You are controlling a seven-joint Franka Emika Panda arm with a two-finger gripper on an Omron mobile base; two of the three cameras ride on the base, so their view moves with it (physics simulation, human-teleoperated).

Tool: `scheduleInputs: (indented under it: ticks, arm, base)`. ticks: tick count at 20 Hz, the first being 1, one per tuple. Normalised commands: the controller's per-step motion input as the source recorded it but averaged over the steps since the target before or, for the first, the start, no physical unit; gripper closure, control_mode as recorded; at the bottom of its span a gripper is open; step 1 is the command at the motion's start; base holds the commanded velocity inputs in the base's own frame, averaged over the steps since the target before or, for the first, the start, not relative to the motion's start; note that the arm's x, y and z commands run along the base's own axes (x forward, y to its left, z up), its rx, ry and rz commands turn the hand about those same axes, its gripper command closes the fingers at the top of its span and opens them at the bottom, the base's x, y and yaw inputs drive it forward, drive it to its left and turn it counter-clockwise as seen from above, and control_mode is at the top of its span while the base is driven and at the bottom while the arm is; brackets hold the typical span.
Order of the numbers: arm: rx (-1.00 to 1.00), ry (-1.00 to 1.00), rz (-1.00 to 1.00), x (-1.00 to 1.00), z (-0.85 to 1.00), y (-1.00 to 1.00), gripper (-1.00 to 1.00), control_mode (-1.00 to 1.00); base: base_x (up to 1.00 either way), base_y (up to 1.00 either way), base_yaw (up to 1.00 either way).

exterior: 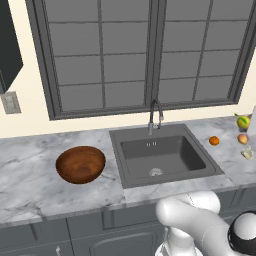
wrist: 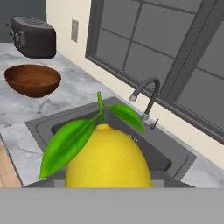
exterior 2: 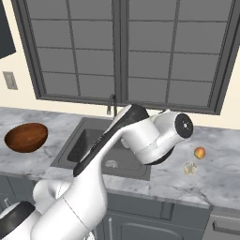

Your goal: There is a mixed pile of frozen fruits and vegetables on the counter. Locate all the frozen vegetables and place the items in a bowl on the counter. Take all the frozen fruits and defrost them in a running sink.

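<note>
A yellow piece (wrist: 107,157) with green leaves looms close in the hand view, and my gripper (exterior: 248,120) is shut on it. It hides the fingertips. In the left base view this yellow piece (exterior: 243,121) hangs just above the counter (exterior: 30,175) at the far right edge. Below it lie the orange ball (exterior: 214,141), the orange-red peach-like ball (exterior: 242,138) and the whitish lump (exterior: 247,153). The brown wooden bowl (exterior: 80,164) stands left of the sink (exterior: 162,155). From the right base view, the peach-like ball (exterior 2: 199,153) and whitish lump (exterior 2: 190,168) lie beside my arm.
A curved dark faucet (exterior: 155,115) rises behind the basin, below a large window. A dark toaster (wrist: 33,37) stands on the counter beyond the bowl (wrist: 33,79). Dark grey cabinets run under the worktop.
</note>
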Motion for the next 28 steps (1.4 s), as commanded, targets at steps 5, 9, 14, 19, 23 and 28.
scheduleInputs:
  ticks: [5, 9, 14, 19, 23, 28]
  arm:
    - [0.00, 0.01, 0.00, -0.14, 0.21, 0.20, 1.00, -1.00]
    - [0.00, 0.11, 0.00, -0.07, 0.25, 0.24, 1.00, -1.00]
    - [-0.01, 0.05, 0.00, -0.24, 0.14, 0.12, 1.00, -1.00]
    - [0.04, -0.01, -0.07, -0.34, 0.10, 0.01, 1.00, -1.00]
    - [0.04, 0.05, -0.20, -0.10, 0.08, 0.22, 1.00, -1.00]
    - [0.00, 0.11, -0.19, -0.03, 0.20, 0.24, 1.00, -1.00]
  base:
    - [0.00, 0.00, 0.00]
    - [0.00, 0.00, 0.00]
    - [0.00, 0.00, 0.00]
    - [0.00, 0.00, 0.00]
    - [0.00, 0.00, 0.00]
    - [0.00, 0.00, 0.00]
